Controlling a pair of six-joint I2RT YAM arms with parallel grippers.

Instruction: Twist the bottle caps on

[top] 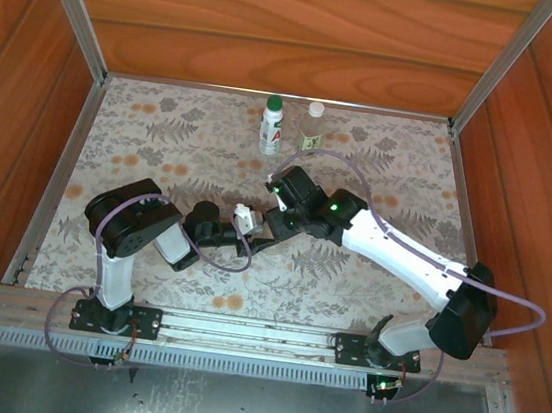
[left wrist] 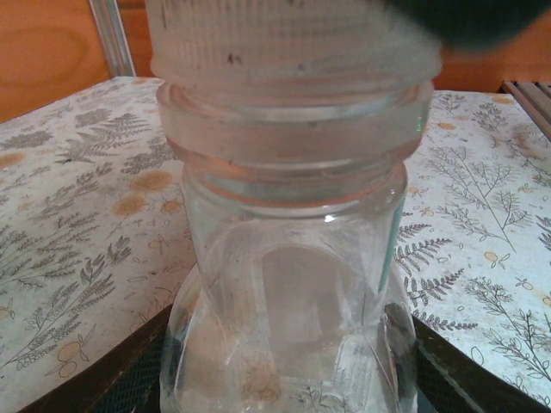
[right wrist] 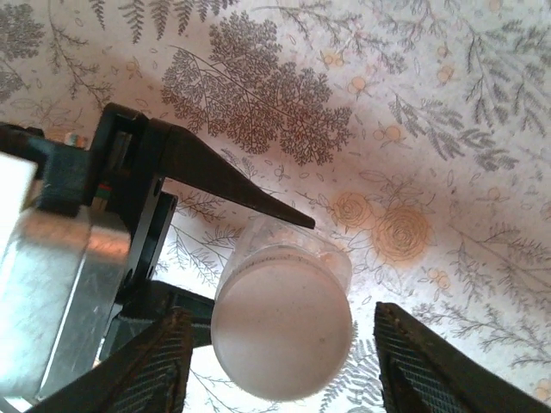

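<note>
Wood panelling [top: 298, 28] walls in a table [top: 163, 142] covered with a fern-and-flower print. Both arms meet over the middle of it.

The left end effector [left wrist: 289, 361] is clamped on the lower body of the short clear bottle [left wrist: 293, 258], holding it upright. Whether the base rests on the table I cannot tell. The white cap [right wrist: 282, 323] sits on the bottle's neck, straight above the left end effector's grip.

The right end effector [right wrist: 284, 344] points down at the cap from above. Its jaws stand apart, one on each side of the cap, with a gap showing on both sides, so nothing is gripped. The cap lies directly ahead of it and centred between the jaws. The bottle's long axis runs in line with the right end effector's own approach.

Beyond the right end effector, near the far edge of the table, stand the white bottle [top: 271, 130] and the taller clear bottle [top: 312, 130], just beside each other and both with caps on top.

The coming move looks like the right arm's: draw back from the bottle. The left arm still holds the bottle. How far the cap is threaded cannot be read.
</note>
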